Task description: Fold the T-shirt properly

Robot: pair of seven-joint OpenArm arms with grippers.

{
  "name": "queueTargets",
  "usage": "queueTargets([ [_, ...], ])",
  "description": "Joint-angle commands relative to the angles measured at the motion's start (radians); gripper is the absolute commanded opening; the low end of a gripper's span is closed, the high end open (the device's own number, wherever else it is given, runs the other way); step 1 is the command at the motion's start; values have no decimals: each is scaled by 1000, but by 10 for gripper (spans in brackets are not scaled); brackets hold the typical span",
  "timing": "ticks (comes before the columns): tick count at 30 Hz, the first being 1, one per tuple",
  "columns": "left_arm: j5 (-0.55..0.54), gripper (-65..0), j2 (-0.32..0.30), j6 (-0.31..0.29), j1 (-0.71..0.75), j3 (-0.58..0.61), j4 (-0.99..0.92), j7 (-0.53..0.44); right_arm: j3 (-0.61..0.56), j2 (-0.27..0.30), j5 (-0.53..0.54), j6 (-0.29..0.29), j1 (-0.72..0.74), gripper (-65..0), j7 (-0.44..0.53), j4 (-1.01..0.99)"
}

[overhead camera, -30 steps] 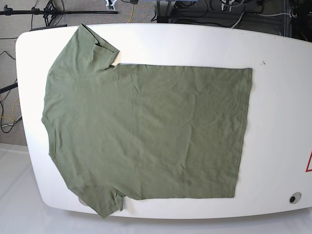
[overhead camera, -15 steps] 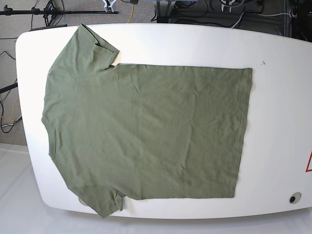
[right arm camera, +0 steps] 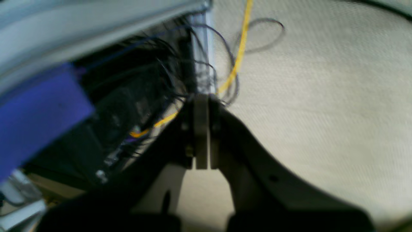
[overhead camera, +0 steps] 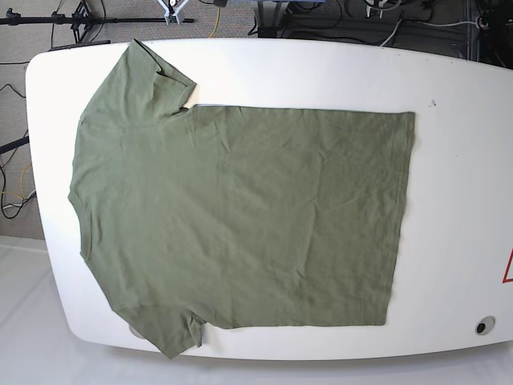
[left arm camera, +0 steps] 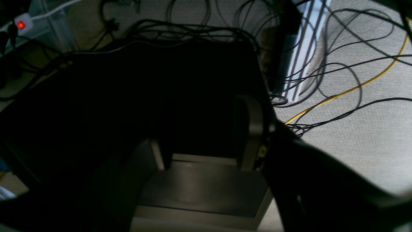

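Observation:
The olive-green T-shirt (overhead camera: pixel 240 216) lies spread flat on the white table (overhead camera: pixel 457 200), neck end to the left and hem to the right. One sleeve (overhead camera: pixel 152 76) points to the far left corner. The other sleeve (overhead camera: pixel 172 333) reaches over the near edge. Neither arm reaches over the table in the base view. In the left wrist view my left gripper (left arm camera: pixel 206 141) is open and empty, above a dark box and the floor. In the right wrist view my right gripper (right arm camera: pixel 201 103) is shut on nothing, its fingers (right arm camera: pixel 196 129) pressed together over the carpet.
Black cables and a yellow cable (left arm camera: pixel 354 87) lie tangled on the carpet behind the table. A power strip with a red light (left arm camera: pixel 21 24) sits there too. The table has a round hole (overhead camera: pixel 482 326) at its near right and a red mark (overhead camera: pixel 508 269) at the right edge.
The T-shirt has not moved. A small white object at the top edge of the base view has shifted slightly to the left.

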Motion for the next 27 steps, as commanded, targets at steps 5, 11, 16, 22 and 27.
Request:
queueTargets([
  [5, 7, -401, 2, 10, -4, 3, -14, -8, -9, 13, 45, 25, 28, -649, 5, -50],
  [11, 5, -402, 1, 16, -7, 3, -20, -6, -8, 15, 33, 16, 36, -650, 5, -62],
  [16, 4, -394, 0, 14, -2, 3, -18, -9, 1, 16, 13, 9, 34, -650, -1, -58],
  [22, 9, -394, -3, 16, 31, 3, 29, -8, 3, 19, 7, 5, -2, -650, -4, -25],
  [27, 6, -394, -25, 12, 176, 7, 231, -6, -2, 24, 19, 15, -150, -650, -10, 159],
])
